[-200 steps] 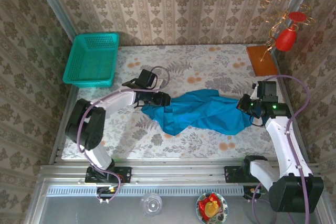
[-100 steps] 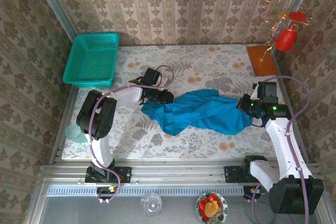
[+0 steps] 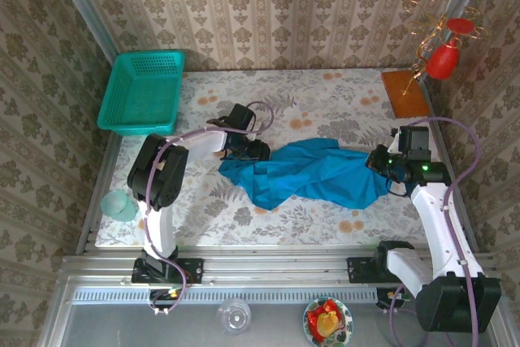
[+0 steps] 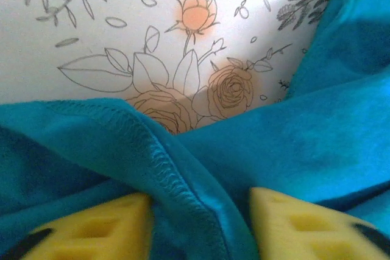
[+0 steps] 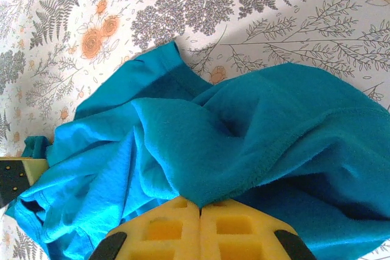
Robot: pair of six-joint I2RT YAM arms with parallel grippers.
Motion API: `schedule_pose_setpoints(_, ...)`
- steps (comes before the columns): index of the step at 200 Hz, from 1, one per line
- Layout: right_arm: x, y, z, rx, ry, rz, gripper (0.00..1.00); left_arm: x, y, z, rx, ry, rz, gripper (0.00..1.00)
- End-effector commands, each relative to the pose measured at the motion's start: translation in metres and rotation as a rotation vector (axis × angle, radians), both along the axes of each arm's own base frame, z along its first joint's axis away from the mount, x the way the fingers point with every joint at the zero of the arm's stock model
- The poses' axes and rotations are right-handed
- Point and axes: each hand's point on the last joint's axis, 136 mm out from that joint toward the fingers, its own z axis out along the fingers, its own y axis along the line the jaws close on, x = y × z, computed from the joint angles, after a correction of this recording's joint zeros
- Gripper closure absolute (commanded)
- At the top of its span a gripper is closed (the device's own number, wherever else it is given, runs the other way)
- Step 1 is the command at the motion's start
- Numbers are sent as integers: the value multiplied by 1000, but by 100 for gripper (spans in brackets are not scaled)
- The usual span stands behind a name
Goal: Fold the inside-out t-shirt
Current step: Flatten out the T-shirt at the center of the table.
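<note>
The inside-out t-shirt lies crumpled in a long teal heap across the middle of the flowered table. My left gripper is at its left end. In the left wrist view its yellow pads stand apart on either side of a raised, stitched fold of the t-shirt, so the left gripper is open around the cloth. My right gripper is at the shirt's right end. There the right gripper is shut, pinching a peak of the t-shirt.
A green mesh basket stands at the table's far left corner, and a brown board lies at the far right under a red ornament. A pale green round thing sits at the left edge.
The left arm's elbow has swung toward the far side while its gripper stays at the shirt's left end. The pale green thing has come into view. The right arm has not moved.
</note>
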Motion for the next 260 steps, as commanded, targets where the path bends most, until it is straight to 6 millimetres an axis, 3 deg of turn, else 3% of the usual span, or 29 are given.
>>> schedule_pose_setpoints(1,1,-1,-1,5,-16,-11,100,9,-6,23,-44,-50,5,74)
schedule_pose_setpoints(19,9,-2,-2,12,-26,-22,100,22,0,51,-80,-113,31,90)
schedule_pose_setpoints(34,23,-3,3,16,-56,-32,100,35,9,88,-133,-180,60,98)
schedule_pose_setpoints(47,38,-4,12,20,-75,-32,100,45,20,130,-193,-253,86,100)
schedule_pose_setpoints(55,55,-5,29,22,-125,-26,100,47,23,161,-237,-309,86,100)
schedule_pose_setpoints(58,60,-4,34,24,-133,-23,100,53,34,172,-246,-335,110,100)
schedule_pose_setpoints(72,85,-2,56,39,-174,-6,100,56,50,226,-297,-452,121,100)
schedule_pose_setpoints(94,128,7,101,75,-267,42,100,43,76,307,-352,-619,140,100)
schedule_pose_setpoints(105,149,15,129,92,-325,79,100,30,88,344,-374,-701,150,100)
schedule_pose_setpoints(115,171,22,143,118,-345,111,100,15,97,375,-389,-774,157,100)
schedule_pose_setpoints(134,207,39,183,168,-424,191,100,-13,103,416,-439,-865,155,100)
schedule_pose_setpoints(141,220,44,187,183,-427,215,100,-23,102,426,-459,-886,145,100)
schedule_pose_setpoints(150,233,47,191,194,-417,233,100,-34,96,434,-483,-901,126,100)
schedule_pose_setpoints(166,251,45,175,182,-326,230,100,-51,77,438,-511,-901,73,100)
schedule_pose_setpoints(188,251,37,138,118,-164,185,82,-57,44,419,-518,-851,7,100)
schedule_pose_setpoints(208,231,49,117,60,-126,207,68,-46,21,388,-493,-781,-10,100)
schedule_pose_setpoints(225,205,63,102,54,-139,225,63,-37,4,367,-479,-730,-24,100)
schedule_pose_setpoints(260,142,109,71,83,-145,324,57,-26,-13,348,-467,-688,-35,100)
